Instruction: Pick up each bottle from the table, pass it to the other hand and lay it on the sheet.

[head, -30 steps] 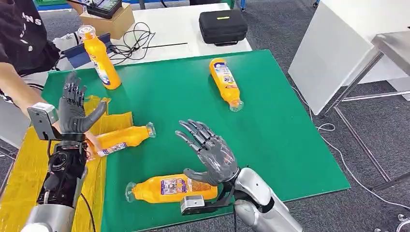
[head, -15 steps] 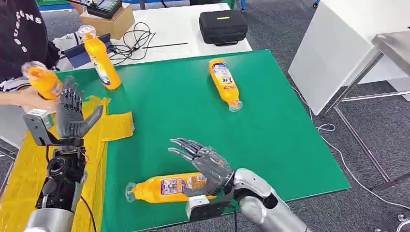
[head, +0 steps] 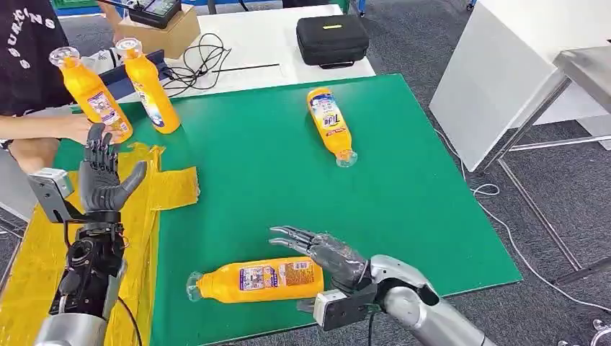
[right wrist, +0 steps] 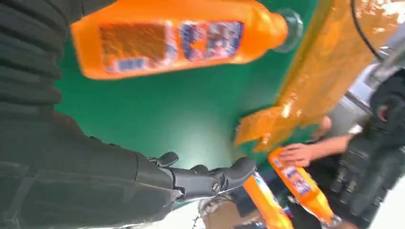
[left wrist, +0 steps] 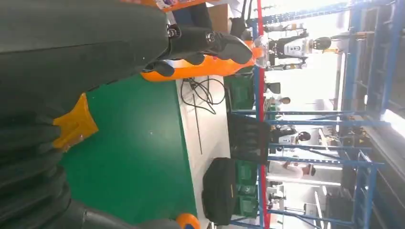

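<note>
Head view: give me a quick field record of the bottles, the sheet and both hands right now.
nearest bottle: lying on the green mat, cap toward the sheet
far bottle: lying on the mat
upright bottles: one standing alone; one held by a person's hand
yellow sheet: no bottle on it
left hand: open, raised over the sheet
right hand: open, at the nearest bottle's base

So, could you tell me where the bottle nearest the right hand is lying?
In the head view, the bottle lies on its side at the green mat's near edge, beside the right hand.
</note>
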Robot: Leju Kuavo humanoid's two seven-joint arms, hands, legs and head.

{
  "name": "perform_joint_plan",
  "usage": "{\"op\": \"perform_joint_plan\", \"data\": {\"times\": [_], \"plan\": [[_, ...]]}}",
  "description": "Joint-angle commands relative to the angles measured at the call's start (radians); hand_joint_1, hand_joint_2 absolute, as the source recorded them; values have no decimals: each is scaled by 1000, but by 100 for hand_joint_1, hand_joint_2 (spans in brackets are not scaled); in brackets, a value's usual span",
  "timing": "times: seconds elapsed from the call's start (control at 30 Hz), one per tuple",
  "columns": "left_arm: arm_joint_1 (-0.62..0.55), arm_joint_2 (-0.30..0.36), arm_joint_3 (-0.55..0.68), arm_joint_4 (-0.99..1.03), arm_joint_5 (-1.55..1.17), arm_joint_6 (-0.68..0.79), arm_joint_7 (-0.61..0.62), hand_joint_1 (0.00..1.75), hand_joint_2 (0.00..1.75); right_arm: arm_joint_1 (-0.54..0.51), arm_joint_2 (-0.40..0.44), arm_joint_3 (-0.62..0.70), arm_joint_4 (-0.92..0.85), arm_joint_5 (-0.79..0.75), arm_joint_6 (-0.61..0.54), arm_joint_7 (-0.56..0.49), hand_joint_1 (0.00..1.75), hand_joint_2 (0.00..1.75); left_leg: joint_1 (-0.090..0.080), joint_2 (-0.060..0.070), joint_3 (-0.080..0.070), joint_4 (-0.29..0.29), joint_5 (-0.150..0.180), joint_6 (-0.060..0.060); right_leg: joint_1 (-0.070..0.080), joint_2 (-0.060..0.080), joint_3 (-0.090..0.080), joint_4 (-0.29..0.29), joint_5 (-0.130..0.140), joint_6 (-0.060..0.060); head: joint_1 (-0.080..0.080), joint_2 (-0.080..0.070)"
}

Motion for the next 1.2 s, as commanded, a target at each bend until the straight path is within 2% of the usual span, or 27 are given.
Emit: {"op": "perform_joint_plan", "data": {"times": [0.03, 0.23, 0.37, 0.4, 0.47, 0.63, 0.83, 0.9, 0.93, 1.03, 1.2], "plan": [[-68, 10, 10, 104, 12, -10, 9, 0, 175, 35, -89, -18, -33, 41, -2, 61, 0, 175, 1, -1, 3, 0, -2, -2, 1, -2, 4, 0, -2, -1, 0, 0], [-62, 5, 7, 121, 24, -4, -2, 0, 175, 87, -128, -1, -45, 129, -14, 99, 0, 175, 1, 0, 5, 1, -3, -2, 2, -2, 5, 0, -3, -2, 0, 0], [-54, 2, 18, 119, 26, -4, -12, 0, 175, -2, -75, 45, 67, 235, -50, 142, 0, 175, 1, 3, 7, 0, -4, -3, 2, 1, 7, -1, -3, -2, 0, 0], [-56, 1, 19, 116, 26, -4, -11, 0, 175, -24, -59, 53, 89, 235, -48, 143, 0, 175, 1, 3, 3, -1, -2, -2, 1, 2, 3, -1, -1, -1, 0, 0], [-57, 1, 20, 113, 25, -5, -10, 0, 175, -38, -51, 56, 100, 235, -47, 143, 0, 175, 2, 7, 7, 0, -4, -3, 2, 5, 6, -1, -2, -2, 0, 0], [-57, 1, 20, 113, 25, -5, -9, 0, 175, -33, -56, 56, 99, 235, -47, 142, 0, 175, 1, 2, 4, 0, -2, -2, 2, 1, 4, -1, -1, -2, 0, 0], [-58, 0, 22, 113, 25, -4, -9, 0, 175, -37, -59, 60, 95, 248, -52, 156, 0, 175, 1, 3, 4, 0, -2, -2, 1, 1, 4, -1, -2, -1, 0, 0], [-60, -3, 27, 109, 25, -4, -7, 0, 175, -64, -25, 63, 133, 256, -56, 182, 0, 175, 1, 3, 4, 0, -3, -2, 1, 1, 5, 0, -2, -2, 0, 0], [-53, -7, 31, 98, 24, -3, -4, 0, 175, -88, 8, 85, 184, 320, -84, 210, 0, 175, 1, 3, 4, 0, -2, -2, 2, 2, 4, -1, -1, -2, 0, 0], [-35, -13, 34, 70, 15, -6, -1, 0, 175, -114, 80, 122, 280, 383, -123, 227, 0, 175, 2, 5, 4, -1, -2, -2, 2, 4, 4, -2, 0, -2, 0, 0], [-50, -39, 17, 67, 11, -9, 8, 0, 175, -191, 156, 164, 408, 378, -134, 227, 0, 175, 2, 4, 3, 0, -2, -3, 2, 3, 3, -1, -1, -2, 0, 0]]}}
